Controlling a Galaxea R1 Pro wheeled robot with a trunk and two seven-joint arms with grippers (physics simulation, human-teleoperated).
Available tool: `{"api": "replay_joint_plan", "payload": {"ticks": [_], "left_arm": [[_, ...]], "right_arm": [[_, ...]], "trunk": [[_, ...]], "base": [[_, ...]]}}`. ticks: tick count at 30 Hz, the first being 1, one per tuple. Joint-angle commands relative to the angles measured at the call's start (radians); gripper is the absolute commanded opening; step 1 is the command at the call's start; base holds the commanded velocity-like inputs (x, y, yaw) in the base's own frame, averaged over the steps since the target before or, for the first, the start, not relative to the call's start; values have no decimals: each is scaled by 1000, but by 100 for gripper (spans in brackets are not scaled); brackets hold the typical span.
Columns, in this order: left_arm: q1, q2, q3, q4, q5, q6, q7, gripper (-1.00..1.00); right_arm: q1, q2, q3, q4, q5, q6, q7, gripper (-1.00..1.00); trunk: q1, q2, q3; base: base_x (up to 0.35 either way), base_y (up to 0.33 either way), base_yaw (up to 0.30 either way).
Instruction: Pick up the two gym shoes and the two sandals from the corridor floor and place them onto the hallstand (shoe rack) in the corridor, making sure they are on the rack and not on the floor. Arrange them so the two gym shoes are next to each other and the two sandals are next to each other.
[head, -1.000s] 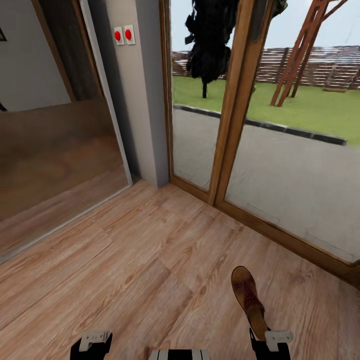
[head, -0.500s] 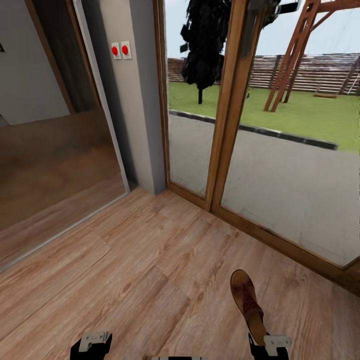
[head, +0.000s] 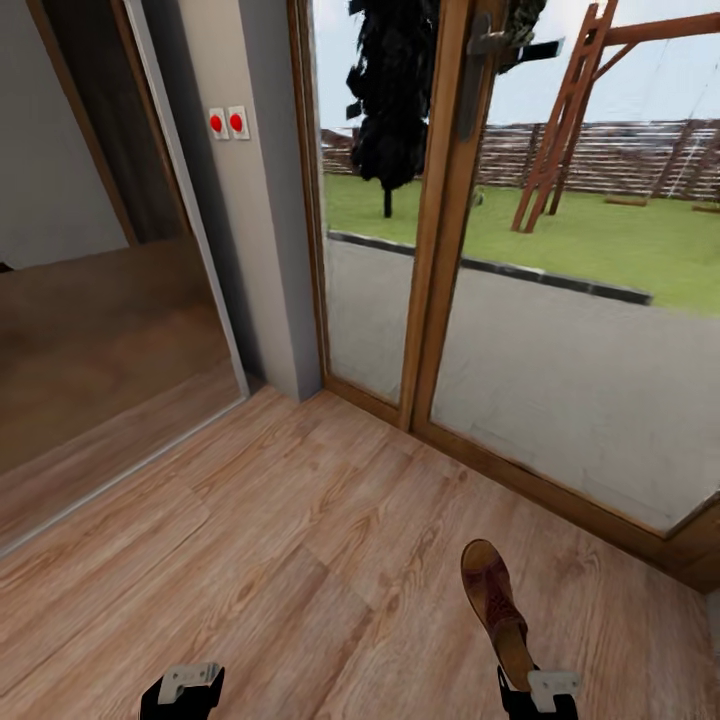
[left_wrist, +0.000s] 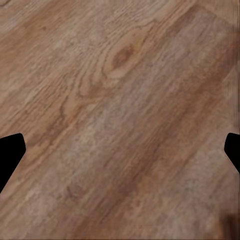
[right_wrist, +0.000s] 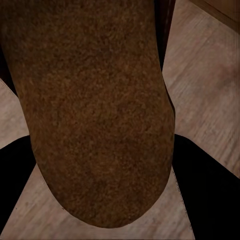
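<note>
In the head view, I see my right gripper (head: 538, 690) pinching the heel end of one sandal (head: 494, 606), which sticks out ahead of the jaws over the corridor floor (head: 300, 540). My left gripper (head: 185, 690) sits low over bare planks. In the left wrist view, its fingertips (left_wrist: 9, 152) are spread wide apart. In the right wrist view, the brown sole fills the space between the jaws.
</note>
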Motion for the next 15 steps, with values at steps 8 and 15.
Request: {"api": "replay_joint_plan", "payload": {"ticks": [8, 15], "left_arm": [[0, -1, 7, -1, 0, -2, -18, 100], [0, 0, 13, -8, 2, 1, -11, 100]], "right_arm": [[-1, -4, -7, -1, 11, -3, -6, -100], [-1, 6, -72, -3, -46, -2, -7, -100]], "trunk": [[0, 0, 9], [0, 0, 9]], "base": [[0, 0, -118], [0, 0, 109]]}}
